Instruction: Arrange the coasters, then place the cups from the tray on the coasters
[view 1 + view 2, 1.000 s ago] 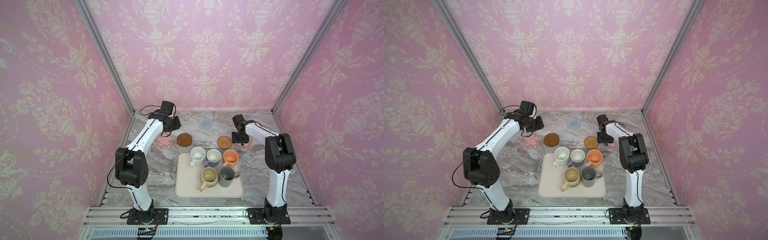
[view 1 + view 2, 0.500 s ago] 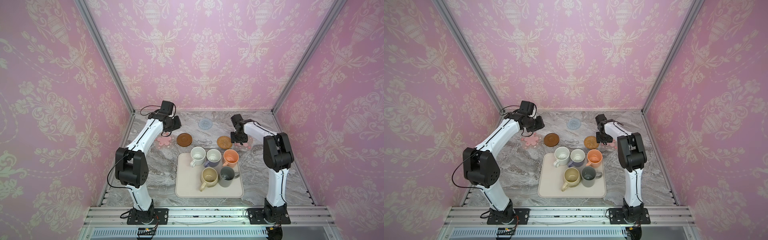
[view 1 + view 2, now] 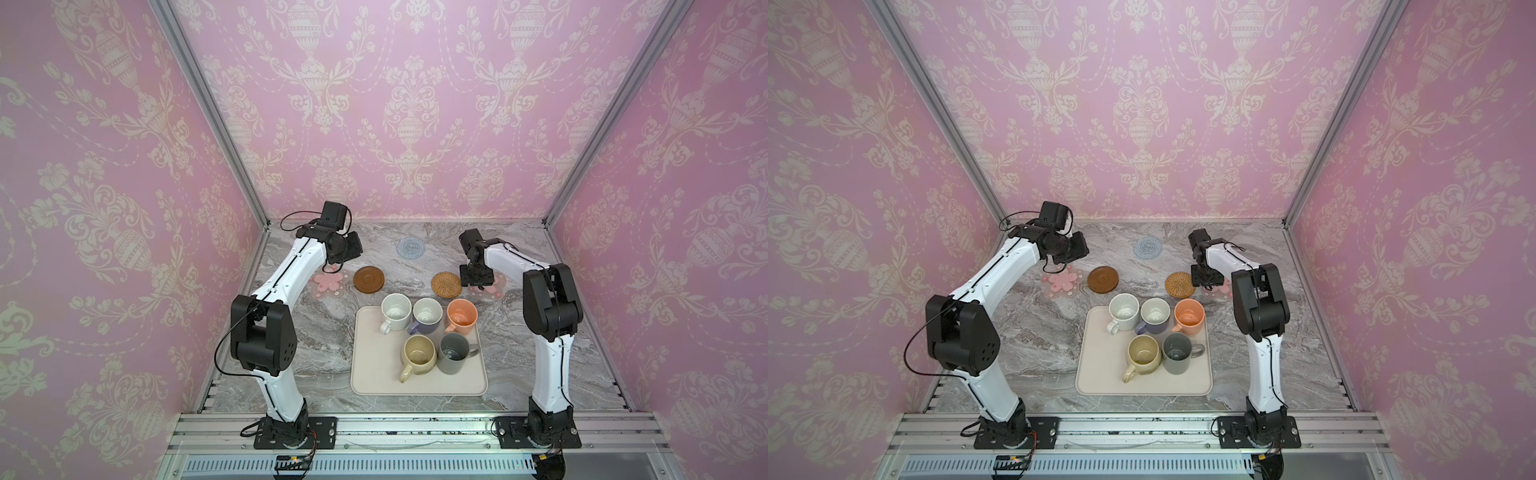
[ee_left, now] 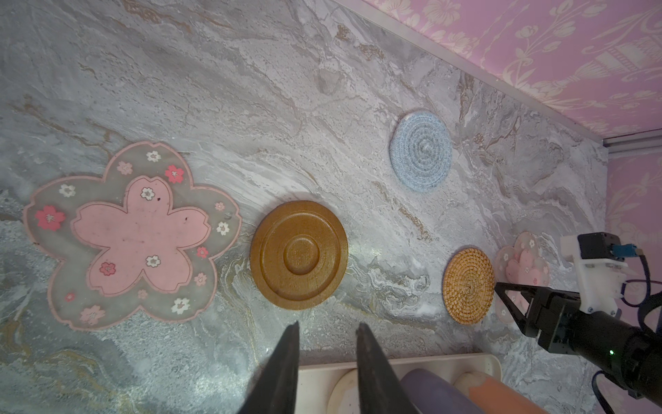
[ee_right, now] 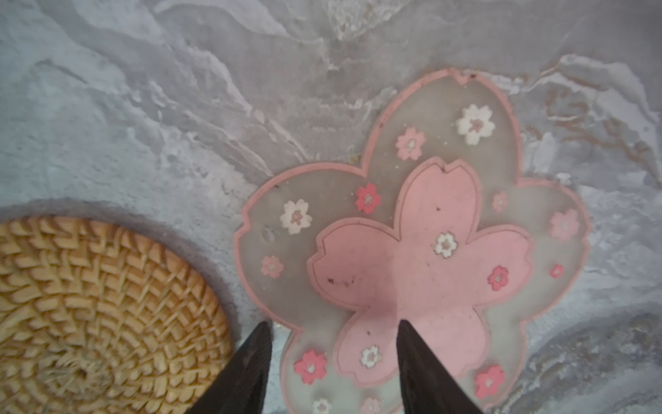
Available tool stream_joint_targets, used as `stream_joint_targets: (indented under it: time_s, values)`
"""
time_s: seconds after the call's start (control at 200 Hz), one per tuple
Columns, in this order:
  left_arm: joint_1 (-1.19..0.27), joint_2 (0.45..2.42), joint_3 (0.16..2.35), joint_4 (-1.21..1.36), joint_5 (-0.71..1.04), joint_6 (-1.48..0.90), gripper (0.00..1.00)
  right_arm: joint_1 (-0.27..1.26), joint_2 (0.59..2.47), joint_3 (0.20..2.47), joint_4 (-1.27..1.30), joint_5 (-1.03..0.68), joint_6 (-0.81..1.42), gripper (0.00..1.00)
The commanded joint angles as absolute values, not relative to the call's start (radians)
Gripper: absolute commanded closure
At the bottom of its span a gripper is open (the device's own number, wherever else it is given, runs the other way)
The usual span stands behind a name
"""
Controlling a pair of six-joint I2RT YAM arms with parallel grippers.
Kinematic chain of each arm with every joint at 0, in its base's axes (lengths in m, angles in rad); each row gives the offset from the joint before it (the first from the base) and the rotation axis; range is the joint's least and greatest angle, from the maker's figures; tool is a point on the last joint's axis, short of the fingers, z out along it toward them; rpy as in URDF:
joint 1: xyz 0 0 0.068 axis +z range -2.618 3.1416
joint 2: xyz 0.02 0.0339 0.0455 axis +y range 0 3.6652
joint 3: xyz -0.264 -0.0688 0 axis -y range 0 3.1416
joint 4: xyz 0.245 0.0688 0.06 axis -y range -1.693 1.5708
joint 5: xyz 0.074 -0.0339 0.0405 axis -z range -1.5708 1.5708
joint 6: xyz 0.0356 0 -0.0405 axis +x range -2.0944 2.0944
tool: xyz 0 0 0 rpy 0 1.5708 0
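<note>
The right gripper [image 5: 335,322] hangs released and empty over the flower coaster [image 5: 412,269], centre right in both top views. The left gripper [image 4: 326,324], also released and empty, is near the wooden coaster [image 4: 299,254].

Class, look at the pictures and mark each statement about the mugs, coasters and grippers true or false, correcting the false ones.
1. All five mugs stand on the tray. True.
2. The right gripper grips the rattan coaster. False: the right gripper is open above a pink flower coaster beside the rattan coaster, holding nothing.
3. The blue-grey coaster lies nearest the back wall. True.
4. The wooden coaster carries a mug. False: the wooden coaster is bare.
</note>
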State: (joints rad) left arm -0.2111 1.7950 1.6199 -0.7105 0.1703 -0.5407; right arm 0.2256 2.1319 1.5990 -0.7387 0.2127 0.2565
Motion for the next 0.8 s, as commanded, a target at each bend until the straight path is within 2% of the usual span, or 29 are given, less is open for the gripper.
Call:
stream_joint_targets:
  time_s: [0.0, 0.335, 0.796]
  values:
    - [-0.201, 1.796, 1.613, -0.709, 0.185, -0.557, 0.69, 0.213, 2.148, 1.581, -0.76, 0.235, 0.242, 0.43]
    - [-0.201, 1.798, 1.612, -0.698, 0.2, -0.573, 0.69, 0.161, 2.133, 1.568, -0.758, 0.211, 0.243, 0.43]
    - [-0.207, 1.807, 1.587, -0.67, 0.236, -0.587, 0.7, 0.192, 2.052, 1.574, -0.732, 0.138, 0.234, 0.44]
